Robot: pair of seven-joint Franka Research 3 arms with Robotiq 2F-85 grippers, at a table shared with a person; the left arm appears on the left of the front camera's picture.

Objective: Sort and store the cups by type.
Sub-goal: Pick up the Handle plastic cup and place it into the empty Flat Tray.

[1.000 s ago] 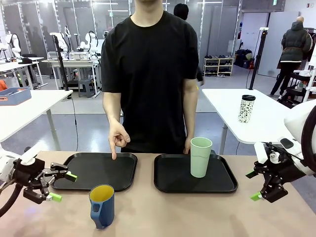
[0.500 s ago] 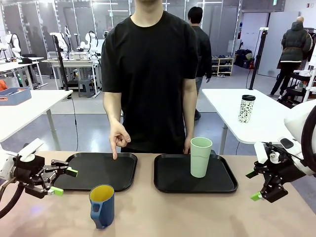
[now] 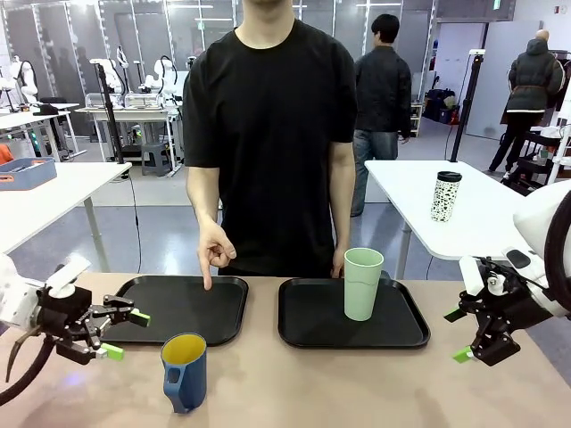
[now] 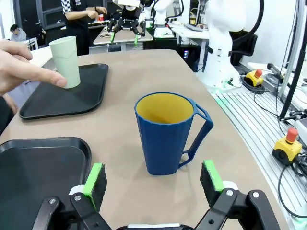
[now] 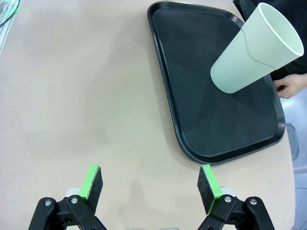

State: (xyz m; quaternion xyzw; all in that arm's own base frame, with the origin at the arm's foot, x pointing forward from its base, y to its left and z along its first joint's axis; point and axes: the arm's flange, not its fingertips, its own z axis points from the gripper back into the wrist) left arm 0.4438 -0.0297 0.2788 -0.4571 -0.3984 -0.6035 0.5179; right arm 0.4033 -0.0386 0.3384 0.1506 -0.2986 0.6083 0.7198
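Left and right jaws spread empty, we judge the mint-green plastic tumbler (image 3: 363, 283) stored on a black tray (image 3: 308, 340), the dark blue handled mug (image 3: 185, 372) unsorted.

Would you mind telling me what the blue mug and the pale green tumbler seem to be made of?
The blue mug looks like matte moulded plastic: faintly ribbed walls, a thin open-loop handle, no glaze shine. The pale green tumbler is probably matte plastic too: thin, even rim, dull surface.
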